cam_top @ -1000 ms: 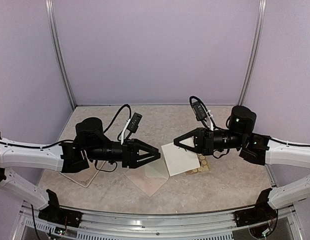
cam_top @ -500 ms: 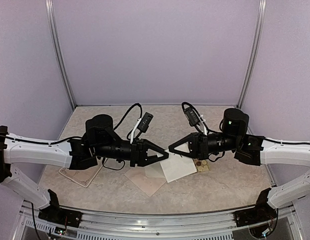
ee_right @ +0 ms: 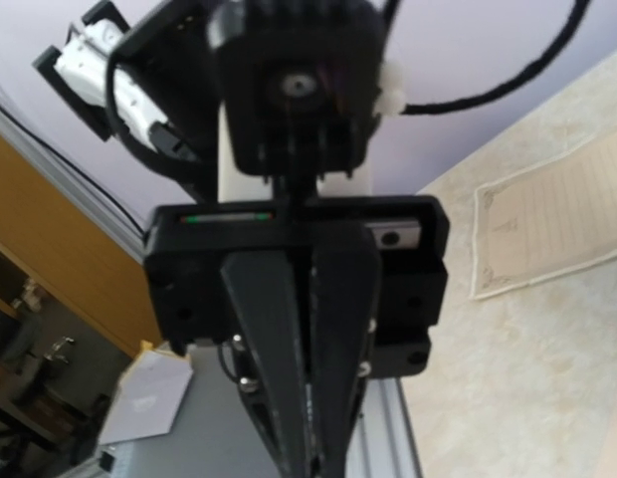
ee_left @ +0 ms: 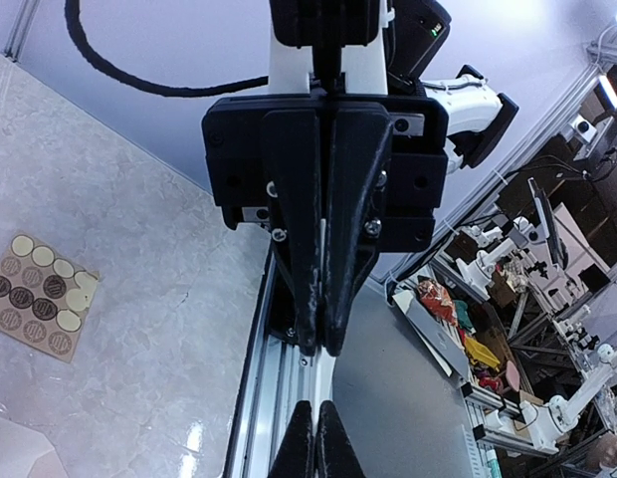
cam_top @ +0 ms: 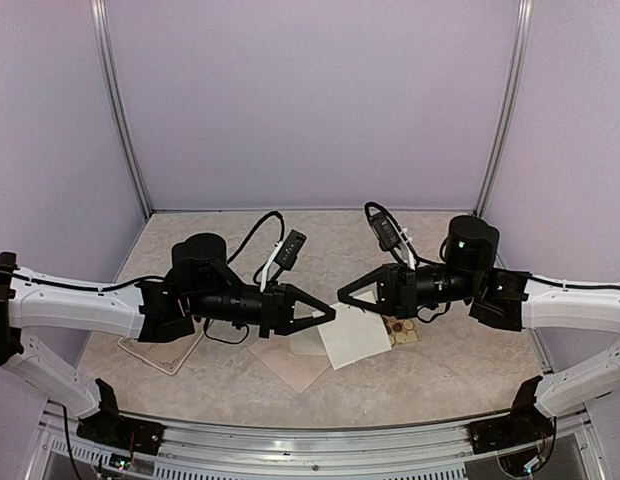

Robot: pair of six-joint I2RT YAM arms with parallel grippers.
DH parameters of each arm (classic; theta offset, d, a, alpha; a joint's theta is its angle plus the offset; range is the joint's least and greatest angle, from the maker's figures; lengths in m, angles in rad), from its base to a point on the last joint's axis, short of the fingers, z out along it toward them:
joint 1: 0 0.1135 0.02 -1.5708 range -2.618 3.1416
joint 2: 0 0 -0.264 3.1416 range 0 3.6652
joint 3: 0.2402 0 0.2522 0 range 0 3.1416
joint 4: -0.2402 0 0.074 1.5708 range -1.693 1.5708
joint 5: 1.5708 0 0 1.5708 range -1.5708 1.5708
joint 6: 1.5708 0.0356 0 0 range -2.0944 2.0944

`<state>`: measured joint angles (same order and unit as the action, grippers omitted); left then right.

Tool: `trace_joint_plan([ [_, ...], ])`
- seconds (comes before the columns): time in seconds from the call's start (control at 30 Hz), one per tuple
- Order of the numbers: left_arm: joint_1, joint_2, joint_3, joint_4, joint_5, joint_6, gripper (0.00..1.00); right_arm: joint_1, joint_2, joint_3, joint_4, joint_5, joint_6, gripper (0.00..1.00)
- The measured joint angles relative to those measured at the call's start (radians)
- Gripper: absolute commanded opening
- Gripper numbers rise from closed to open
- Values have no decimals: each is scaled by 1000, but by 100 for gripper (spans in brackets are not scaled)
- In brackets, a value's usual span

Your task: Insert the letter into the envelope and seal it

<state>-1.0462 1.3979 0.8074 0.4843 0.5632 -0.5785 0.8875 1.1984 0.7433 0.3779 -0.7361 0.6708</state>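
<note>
Black left gripper [cam_top: 331, 314] clenched, right gripper [cam_top: 341, 296] pinched a thin white square letter [cam_top: 358, 340] by its corner, tan pointed envelope [cam_top: 298, 370] lay flat on marbled table [cam_top: 460, 365].

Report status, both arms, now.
Left gripper and right gripper shut, tips nearly meeting above the table. Envelope lies below left gripper; white sheet beside it, not inside. Sticker card by right gripper, apart from envelope.
</note>
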Motion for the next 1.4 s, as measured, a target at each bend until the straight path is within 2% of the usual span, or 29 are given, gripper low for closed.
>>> trace_joint_plan([
  [0.53, -7, -45, -34, 21, -53, 4, 0, 5, -24, 0, -51, 35, -16, 0],
  [0.8, -3, -71, -59, 20, -69, 6, 0, -10, -50, 0, -96, 35, -15, 5],
  [0.9, 3, -92, -71, 15, -70, 8, 0, -30, -76, 0, -106, 37, -14, 0],
  [1.13, 7, -114, -94, -15, -70, 8, 0, -53, -111, 0, -106, 41, -14, 0],
  [1.23, 7, -116, -100, -19, -70, 8, 0, -53, -111, 0, -112, 42, -14, 23],
  [1.4, 9, -122, -103, -22, -70, 8, 0, -53, -109, -5, -119, 31, -7, 41],
])
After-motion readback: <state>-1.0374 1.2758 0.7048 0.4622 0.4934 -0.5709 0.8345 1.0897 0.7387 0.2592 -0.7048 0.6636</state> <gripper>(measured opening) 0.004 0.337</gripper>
